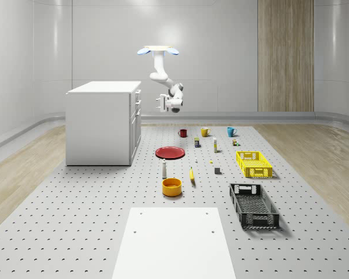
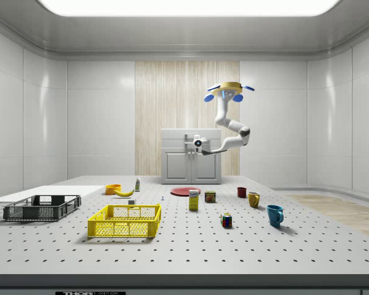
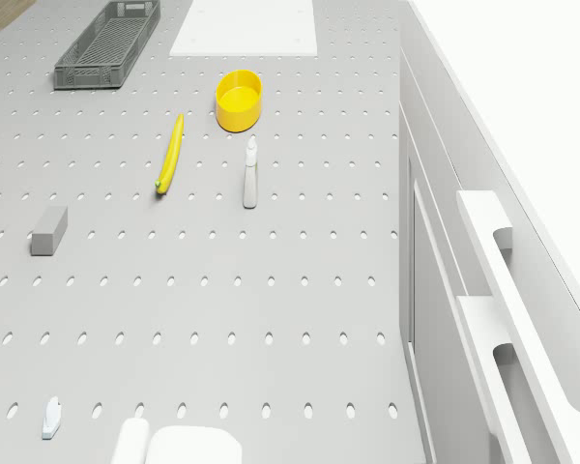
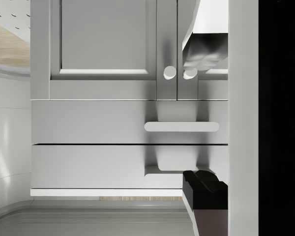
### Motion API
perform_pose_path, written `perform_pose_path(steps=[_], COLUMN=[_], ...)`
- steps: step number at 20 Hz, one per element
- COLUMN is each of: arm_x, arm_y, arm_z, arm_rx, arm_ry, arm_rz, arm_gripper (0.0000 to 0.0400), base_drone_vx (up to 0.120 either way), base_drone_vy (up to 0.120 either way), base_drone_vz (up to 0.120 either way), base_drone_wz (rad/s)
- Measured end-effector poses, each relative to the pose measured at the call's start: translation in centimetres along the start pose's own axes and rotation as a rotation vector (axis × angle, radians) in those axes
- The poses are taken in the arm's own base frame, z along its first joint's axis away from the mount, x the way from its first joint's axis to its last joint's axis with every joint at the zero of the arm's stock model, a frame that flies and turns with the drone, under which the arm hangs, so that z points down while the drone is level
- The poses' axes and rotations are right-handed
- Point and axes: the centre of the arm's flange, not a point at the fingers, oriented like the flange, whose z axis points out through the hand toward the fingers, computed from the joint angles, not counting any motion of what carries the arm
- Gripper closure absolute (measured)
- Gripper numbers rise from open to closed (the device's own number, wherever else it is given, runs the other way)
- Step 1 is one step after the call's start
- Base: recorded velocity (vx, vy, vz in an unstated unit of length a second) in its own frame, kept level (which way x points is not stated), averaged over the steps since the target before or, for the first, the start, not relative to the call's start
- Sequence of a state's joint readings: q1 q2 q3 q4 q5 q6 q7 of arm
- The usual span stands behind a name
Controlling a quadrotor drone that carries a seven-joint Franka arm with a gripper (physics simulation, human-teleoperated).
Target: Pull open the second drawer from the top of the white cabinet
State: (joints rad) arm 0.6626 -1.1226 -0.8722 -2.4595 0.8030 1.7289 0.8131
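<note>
second drawer [image 4: 88, 122] of the white cabinet [image 1: 102, 122]: shut, front flush w/ the drawers next to it, directly below the top drawer and above the two doors. the cabinet stands on the perforated table top at the whole-scene view's left.

status:
- drone [image 1: 157, 51] hovers in front of the cabinet's drawer side, higher than its top.
- gripper [image 1: 163, 103] hangs at drawer height, near the front but apart from it. claw released, fingers [image 4: 206, 189] spread wide. in the wrist view the bar handle [image 4: 182, 127] shows in the gap between them.

handling (est.):
- rigid panel on slides, prob. light. should move in a straight line only.
- take hold at the middle of the bar handle. smooth surface, so slip is possible.
- pull square to the front. an off-axis pull may bind the slide or drag the hovering drone.
</note>
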Motion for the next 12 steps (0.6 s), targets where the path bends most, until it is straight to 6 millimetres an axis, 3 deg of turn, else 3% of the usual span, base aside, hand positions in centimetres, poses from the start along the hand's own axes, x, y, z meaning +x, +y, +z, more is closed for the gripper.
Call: perform_pose_path(steps=[2,6,12], arm_x=[0.0,0.0,0.0], arm_y=[0.0,0.0,0.0], arm_z=[0.0,0.6,3.0], arm_rx=[0.000,0.000,0.000], arm_ry=[0.000,0.000,0.000], arm_rz=[0.000,0.000,0.000], arm_gripper=[0.0100,0.0100,0.0100], base_drone_vx=[0.000,0.000,0.000], base_drone_vy=[0.100,0.000,0.000], base_drone_vz=[0.000,0.000,0.000], base_drone_wz=[0.000,0.000,0.000])
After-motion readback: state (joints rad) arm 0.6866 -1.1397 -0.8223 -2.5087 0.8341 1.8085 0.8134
